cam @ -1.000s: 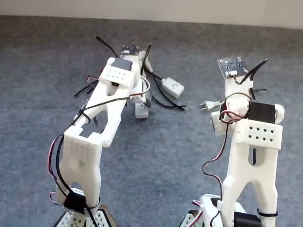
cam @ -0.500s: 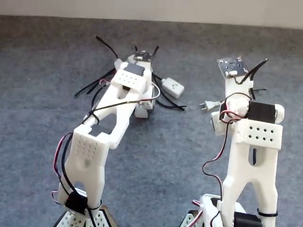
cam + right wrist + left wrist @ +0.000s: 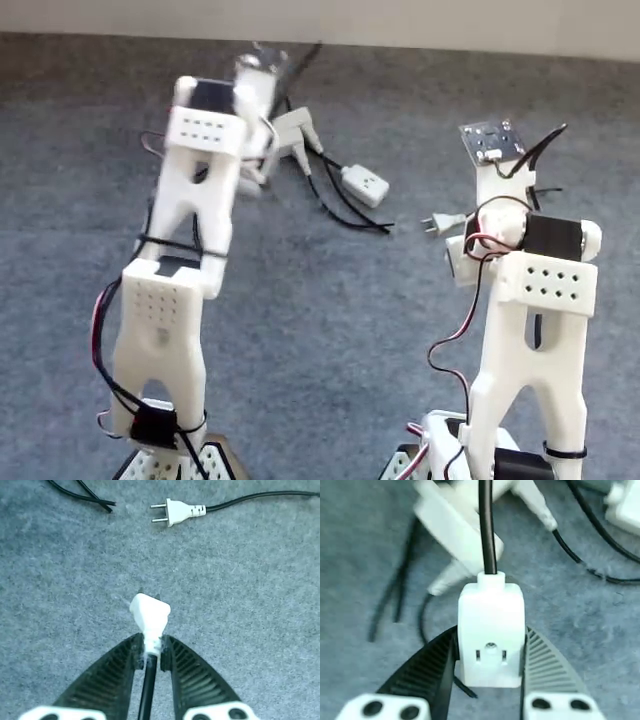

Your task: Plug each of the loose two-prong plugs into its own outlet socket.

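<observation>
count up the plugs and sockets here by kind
two-prong plugs: 2 (held plug in right gripper, loose plug)
outlet sockets: 2 (held socket in left gripper, free socket)
blurred white pieces, kind unclear: at least 2
total: at least 6

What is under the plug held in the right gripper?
Grey carpet shows all around the plug pinched in the right gripper. The patch straight beneath it is covered by the plug itself. A second plug lies apart, farther off.
</observation>
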Robot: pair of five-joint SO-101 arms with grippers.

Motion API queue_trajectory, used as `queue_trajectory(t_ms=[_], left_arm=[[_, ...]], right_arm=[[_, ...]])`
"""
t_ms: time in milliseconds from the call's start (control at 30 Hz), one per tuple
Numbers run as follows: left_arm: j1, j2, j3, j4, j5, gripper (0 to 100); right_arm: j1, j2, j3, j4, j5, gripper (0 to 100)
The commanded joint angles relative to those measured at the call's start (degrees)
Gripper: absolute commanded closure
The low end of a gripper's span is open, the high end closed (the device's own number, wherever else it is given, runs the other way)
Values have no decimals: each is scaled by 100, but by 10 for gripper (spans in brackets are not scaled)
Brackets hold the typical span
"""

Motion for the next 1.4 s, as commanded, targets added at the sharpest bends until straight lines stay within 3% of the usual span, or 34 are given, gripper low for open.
queue_trajectory(t_ms=[0,433,767,1167,1367], left_arm=[[-286,-470,-664,149,-580,995],[-286,-3266,1402,132,-949,995],[259,-5807,4945,-26,-1855,995],[435,-7196,9868,-4765,-2681,994],[462,-7240,12031,-7833,-4466,994]], right_arm=[[22,-31,-22,-57,62,962],[22,-31,-22,-48,62,962],[13,-57,101,-75,62,962],[13,-48,110,-92,62,962],[13,-48,119,-101,62,962]])
